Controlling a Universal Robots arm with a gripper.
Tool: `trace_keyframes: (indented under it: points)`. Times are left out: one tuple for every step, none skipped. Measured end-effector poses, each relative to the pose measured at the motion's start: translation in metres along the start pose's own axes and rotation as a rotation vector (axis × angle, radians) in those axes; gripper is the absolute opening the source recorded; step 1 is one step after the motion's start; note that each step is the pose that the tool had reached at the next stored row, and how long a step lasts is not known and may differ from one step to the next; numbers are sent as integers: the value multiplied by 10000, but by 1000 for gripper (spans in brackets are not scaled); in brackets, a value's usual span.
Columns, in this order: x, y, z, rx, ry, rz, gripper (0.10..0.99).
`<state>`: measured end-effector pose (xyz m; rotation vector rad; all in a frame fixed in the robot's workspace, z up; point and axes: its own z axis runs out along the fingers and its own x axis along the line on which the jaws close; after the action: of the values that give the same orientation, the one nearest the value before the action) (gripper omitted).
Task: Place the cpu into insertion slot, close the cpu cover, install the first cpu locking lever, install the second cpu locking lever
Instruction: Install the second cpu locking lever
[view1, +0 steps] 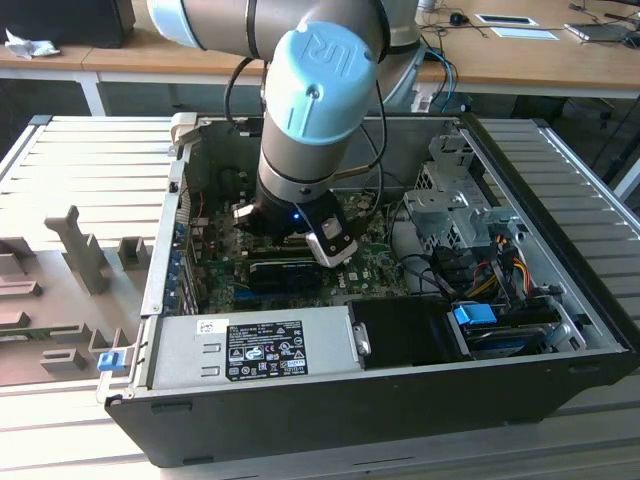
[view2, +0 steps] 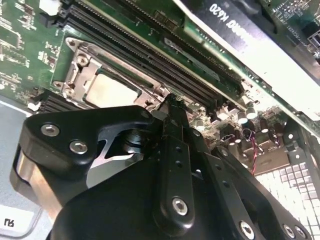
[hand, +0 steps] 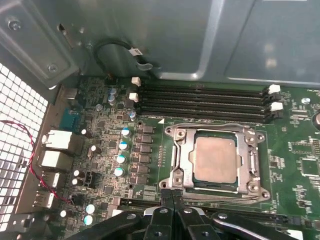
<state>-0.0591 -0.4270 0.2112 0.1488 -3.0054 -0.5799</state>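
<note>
The cpu (hand: 215, 159) sat in the insertion slot (hand: 176, 176) under the lowered cpu cover (hand: 252, 161), while the gripper (hand: 171, 196), fingers pinched together and empty, pressed at the slot's edge, seemingly working a locking lever.

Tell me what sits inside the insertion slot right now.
The cpu, silver-grey top up, lies inside the insertion slot, and the cpu cover frames it. The socket's contacts under the chip are covered. The gripper hangs at the slot's edge.

Wooden desks (view1: 300, 62) behind a ribbed grey table (view1: 80, 150)
</note>
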Motion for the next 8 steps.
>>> trace_keyframes:
  points:
    - [5, -4, 16, -18, -2, -2, 106]
    - [9, -4, 35, -33, -3, -4, 106]
    - [11, -7, 52, -38, -3, -4, 106]
    - [11, -10, 66, -43, -3, -5, 106]
    - [11, -12, 82, -47, -4, -4, 106]
    - [14, -12, 96, -54, -5, -5, 106]
    - [25, -13, 110, -64, -6, -6, 106]
    - [33, -13, 125, -71, -6, -6, 106]
